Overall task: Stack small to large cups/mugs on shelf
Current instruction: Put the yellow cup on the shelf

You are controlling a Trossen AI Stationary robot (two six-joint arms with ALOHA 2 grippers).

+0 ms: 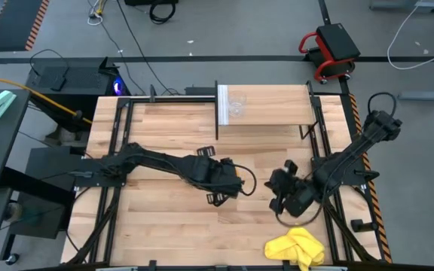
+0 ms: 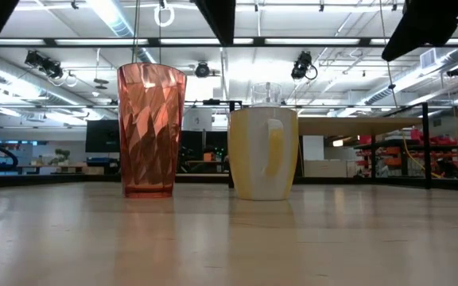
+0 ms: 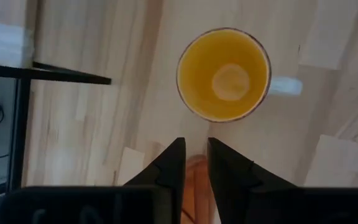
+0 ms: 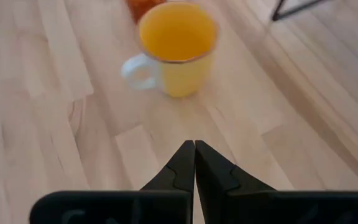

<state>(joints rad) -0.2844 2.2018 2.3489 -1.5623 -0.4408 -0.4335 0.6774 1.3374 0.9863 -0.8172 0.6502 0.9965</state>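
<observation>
The faceted amber tumbler (image 2: 151, 131) and the orange mug (image 2: 263, 152) stand upright side by side on the tabletop. The small clear glass cup (image 1: 236, 105) stands on the shelf (image 1: 270, 105) beside its white end panel (image 1: 221, 105). My left gripper (image 3: 194, 155) hovers over the tumbler (image 3: 195, 180), narrowly open, with the mug's mouth (image 3: 224, 73) just beyond. My right gripper (image 4: 195, 152) is shut above the bare table, and the mug (image 4: 178, 46) is ahead of it with its pale handle (image 4: 138, 70) to one side. In the high view my left gripper and arm hide the two vessels.
A crumpled yellow cloth (image 1: 296, 248) lies near the table's near edge, on the right. The shelf's black frame leg (image 3: 48, 74) stands on the table near the left gripper. Black rails run along the table's left and right sides.
</observation>
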